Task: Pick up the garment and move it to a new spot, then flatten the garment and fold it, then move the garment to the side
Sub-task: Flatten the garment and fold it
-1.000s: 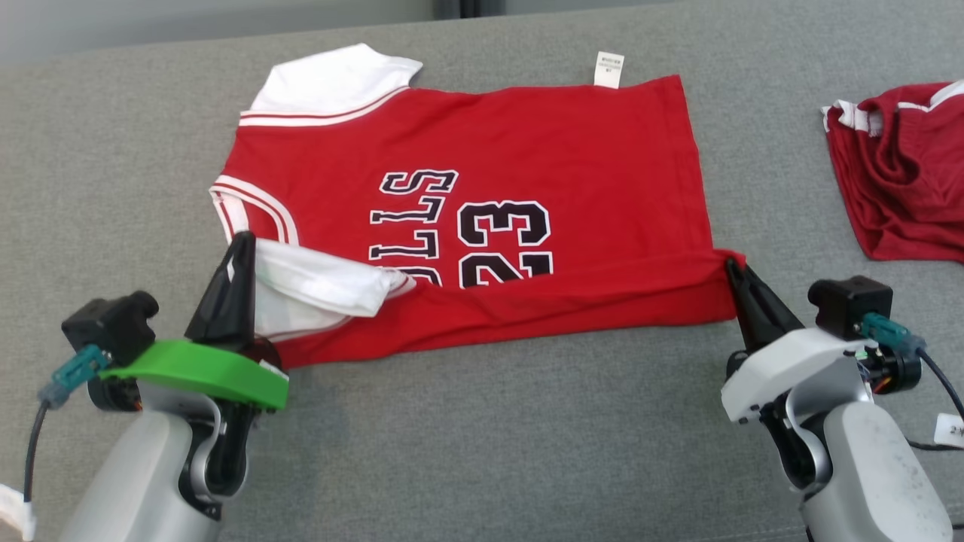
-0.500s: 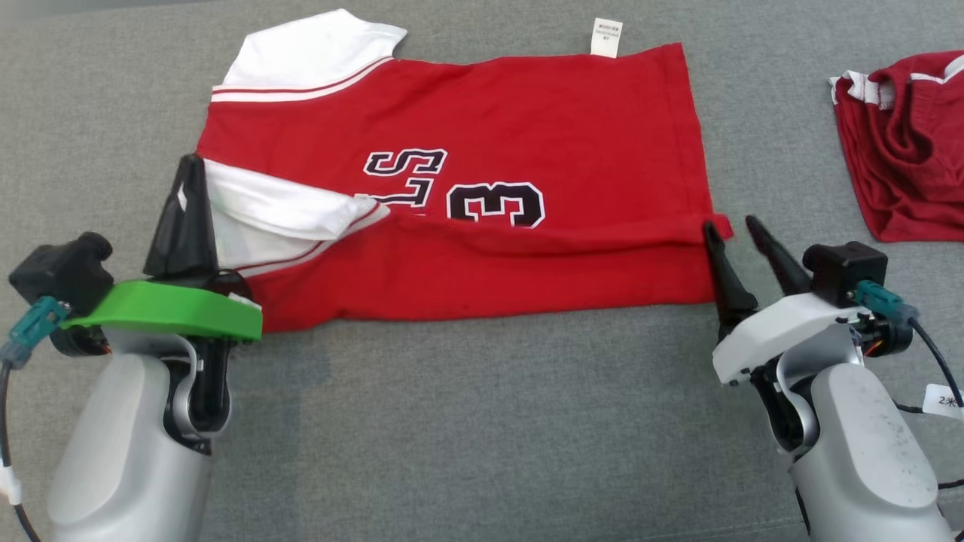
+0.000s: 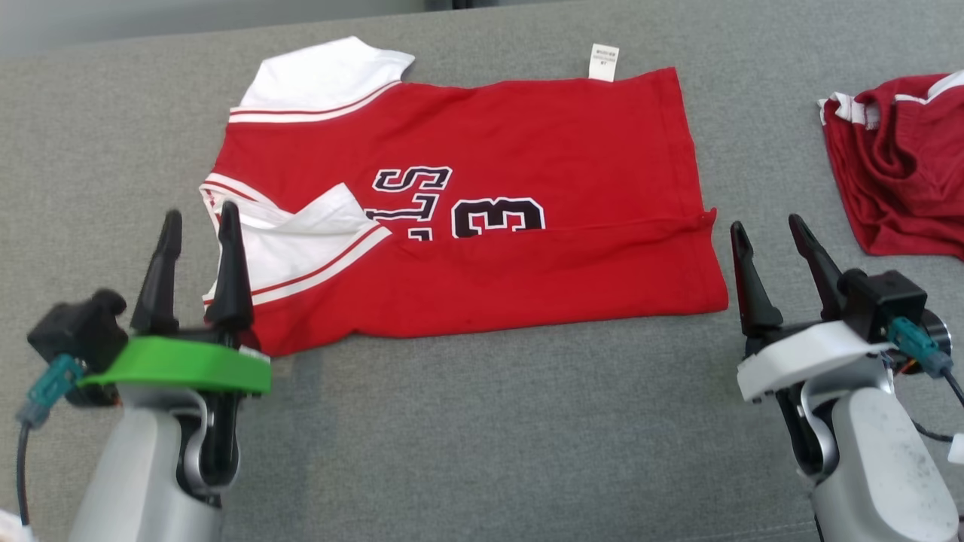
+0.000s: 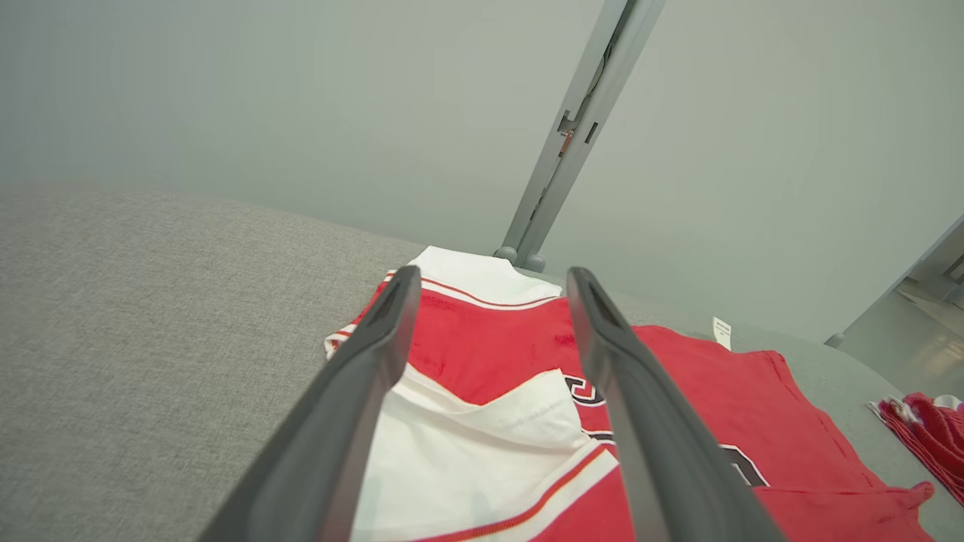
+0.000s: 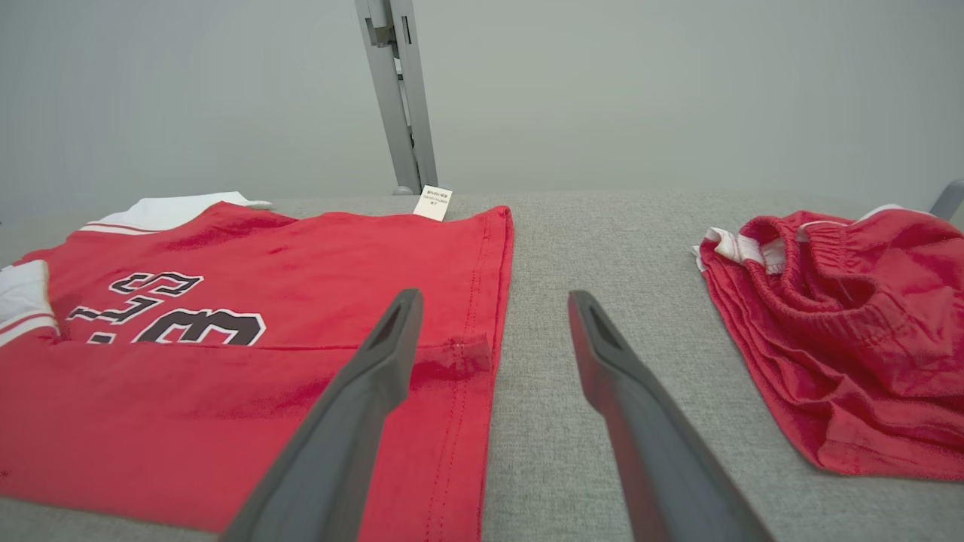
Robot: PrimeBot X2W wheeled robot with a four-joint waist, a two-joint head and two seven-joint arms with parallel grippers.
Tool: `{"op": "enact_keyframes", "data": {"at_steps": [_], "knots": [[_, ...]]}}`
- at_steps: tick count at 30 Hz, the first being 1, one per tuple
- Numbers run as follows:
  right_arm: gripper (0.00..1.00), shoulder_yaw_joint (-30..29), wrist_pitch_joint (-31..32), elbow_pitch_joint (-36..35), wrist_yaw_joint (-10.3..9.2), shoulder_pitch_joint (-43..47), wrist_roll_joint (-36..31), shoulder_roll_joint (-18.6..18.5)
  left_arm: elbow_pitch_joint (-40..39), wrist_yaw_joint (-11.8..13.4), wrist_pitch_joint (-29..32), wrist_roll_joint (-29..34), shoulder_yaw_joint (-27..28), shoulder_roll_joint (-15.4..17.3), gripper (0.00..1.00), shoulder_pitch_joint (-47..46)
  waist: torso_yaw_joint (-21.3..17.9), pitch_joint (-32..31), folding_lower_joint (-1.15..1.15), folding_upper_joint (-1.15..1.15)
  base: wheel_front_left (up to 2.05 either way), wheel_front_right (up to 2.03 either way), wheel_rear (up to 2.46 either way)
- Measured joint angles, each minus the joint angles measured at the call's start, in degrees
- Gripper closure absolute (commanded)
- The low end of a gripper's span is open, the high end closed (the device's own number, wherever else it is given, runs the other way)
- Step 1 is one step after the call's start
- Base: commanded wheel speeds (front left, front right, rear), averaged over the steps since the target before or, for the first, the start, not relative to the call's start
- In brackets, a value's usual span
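Left gripper [image 3: 200,211], right gripper [image 3: 765,222], jaws spread empty, flanking red-and-white cloth jersey [image 3: 565,150]: likely limp, light; pinch fold-edge corners.

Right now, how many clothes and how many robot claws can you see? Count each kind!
Jerseys: 1, the red jersey
Shorts: 1, the dark red shorts
Claws: 2, the left claw and the right claw
Total: 4
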Motion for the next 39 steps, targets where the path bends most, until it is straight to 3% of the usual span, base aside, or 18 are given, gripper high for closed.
{"op": "enact_keyframes", "data": {"at_steps": [5,14,20,29,30,31,36,39], "knots": [[0.00,-0.27,0.56,-2.18,0.00,4.38,-0.65,0.00,1.09,0.01,1.57,-1.91,0.01,0.80,0.00,5.93,0.46,-2.04,0.00,0.00,0.00,0.00,0.00],[0.00,0.62,2.79,-3.58,0.00,9.87,-0.37,0.02,2.31,3.79,12.47,-8.43,0.96,0.25,0.00,13.51,1.55,-5.59,0.00,0.00,0.00,0.00,0.00],[0.00,1.36,4.68,-3.94,0.00,10.26,-0.66,0.02,3.31,4.39,16.68,-12.62,1.64,-1.09,0.00,13.41,1.17,-5.59,0.00,0.00,0.00,0.00,0.00],[0.00,2.52,5.91,-4.23,0.00,8.97,-0.99,0.02,9.14,4.72,17.51,-14.84,3.30,-0.98,0.00,7.57,-0.68,-2.93,0.00,0.00,0.00,0.00,0.00],[0.00,2.56,6.02,-4.16,0.00,8.88,-0.99,0.03,9.77,4.66,17.50,-14.90,3.33,-0.97,0.09,6.99,-0.92,-2.60,0.00,0.00,0.00,0.00,0.00],[0.00,2.56,6.16,-4.04,0.00,8.83,-0.99,0.01,10.27,4.45,17.45,-14.90,3.36,-0.97,0.45,6.49,-1.10,-2.36,0.00,0.00,0.00,0.00,0.00],[0.00,2.90,6.95,-2.14,0.00,7.80,0.19,0.02,12.39,3.42,14.85,-15.04,3.91,-1.03,1.00,4.19,-1.75,-1.18,0.00,0.00,0.00,0.00,0.00],[0.00,2.90,7.49,0.37,0.00,6.61,1.55,0.03,12.82,2.18,13.52,-15.04,3.42,-1.13,1.00,3.33,-1.63,-0.80,0.00,0.00,0.00,0.00,0.00]]}}
